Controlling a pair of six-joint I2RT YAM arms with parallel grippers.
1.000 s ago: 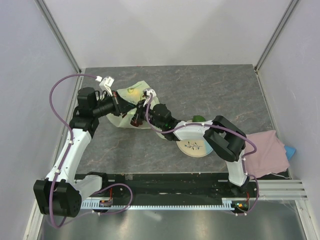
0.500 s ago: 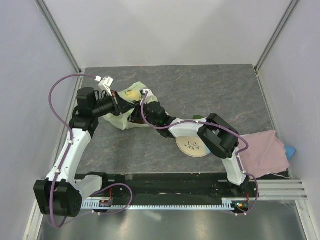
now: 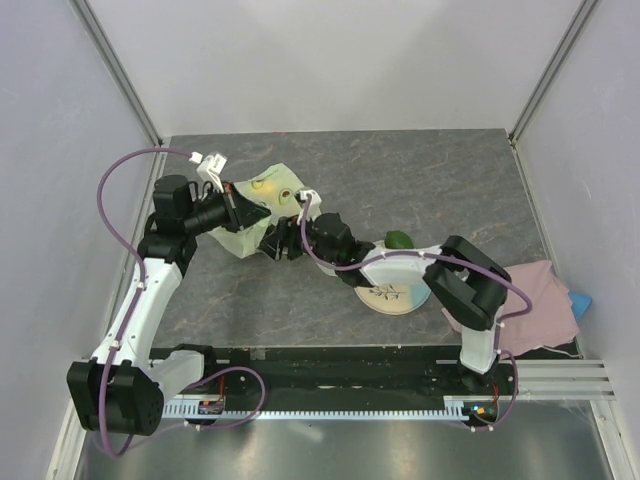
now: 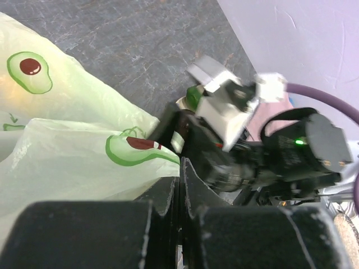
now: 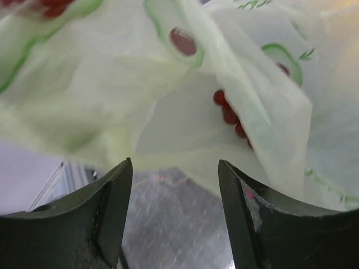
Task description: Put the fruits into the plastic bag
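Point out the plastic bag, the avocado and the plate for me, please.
plastic bag (image 3: 270, 185), top external view, on its far crumpled side.
avocado (image 3: 398, 239), top external view, on its visible green top.
plate (image 3: 392, 310), top external view, on its near rim.

Soft, even light is coming from above onto the bench (image 3: 420, 180), leaving only faint shadows. The top view is looking sharp. The left claw (image 4: 180, 174) is showing dark and blurry up close. The plastic bag (image 5: 185, 101) is glowing pale and fuzzy beyond the right claw (image 5: 174, 168).
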